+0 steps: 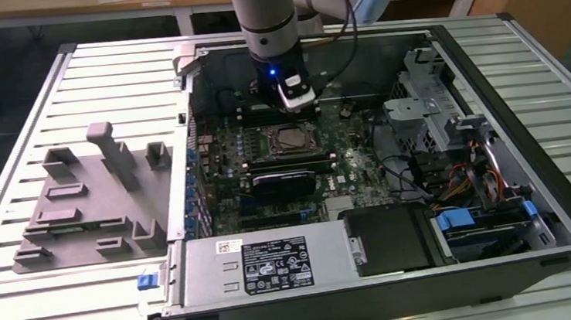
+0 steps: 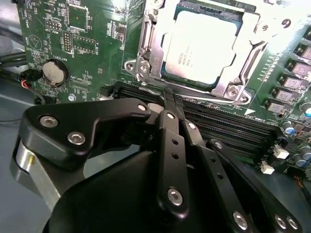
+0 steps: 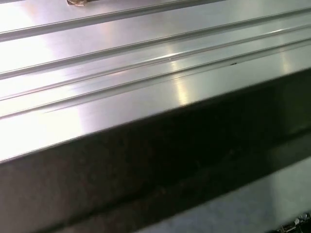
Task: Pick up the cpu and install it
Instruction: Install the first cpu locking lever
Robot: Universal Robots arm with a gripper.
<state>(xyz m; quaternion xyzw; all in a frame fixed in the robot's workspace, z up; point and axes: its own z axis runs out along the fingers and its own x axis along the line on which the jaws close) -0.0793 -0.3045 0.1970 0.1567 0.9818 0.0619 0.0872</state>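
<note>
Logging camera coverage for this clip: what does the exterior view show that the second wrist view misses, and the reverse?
Exterior view alone: the whole open case, the grey fixture blocks on the slatted table, and the arm above the board. Second wrist view alone: a close look at the fingers, shut and empty, and a coin cell. Both: the cpu seated in its socket.

the cpu point(image 2: 201, 46), silver-topped and square, lies flat, seated in its socket point(image 2: 146, 58).
</note>
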